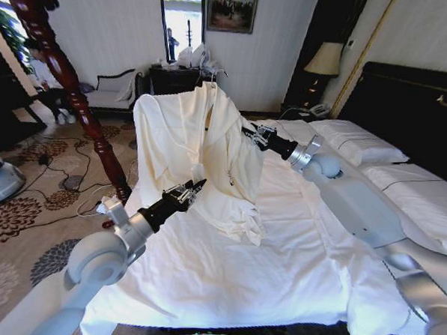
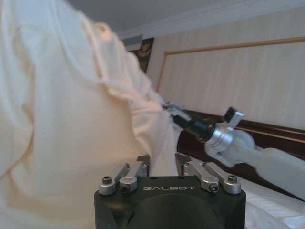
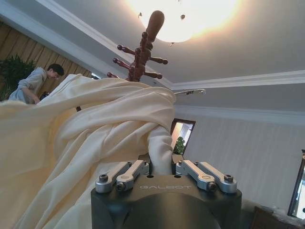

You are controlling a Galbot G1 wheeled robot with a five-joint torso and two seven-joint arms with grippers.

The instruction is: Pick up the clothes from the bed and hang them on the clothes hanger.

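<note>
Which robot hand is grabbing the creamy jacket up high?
The right hand, the upper one. It holds the cream jacket near its shoulder, lifted above the bed. The left hand sits lower, by the jacket's hanging middle.

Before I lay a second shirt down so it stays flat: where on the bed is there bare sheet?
The bed has bare sheet along its near half, between the left gripper and the right arm, and beside the pillows. The middle is crowded: the cream top hangs there, its hem resting on the sheet, with the right gripper at its side.
</note>
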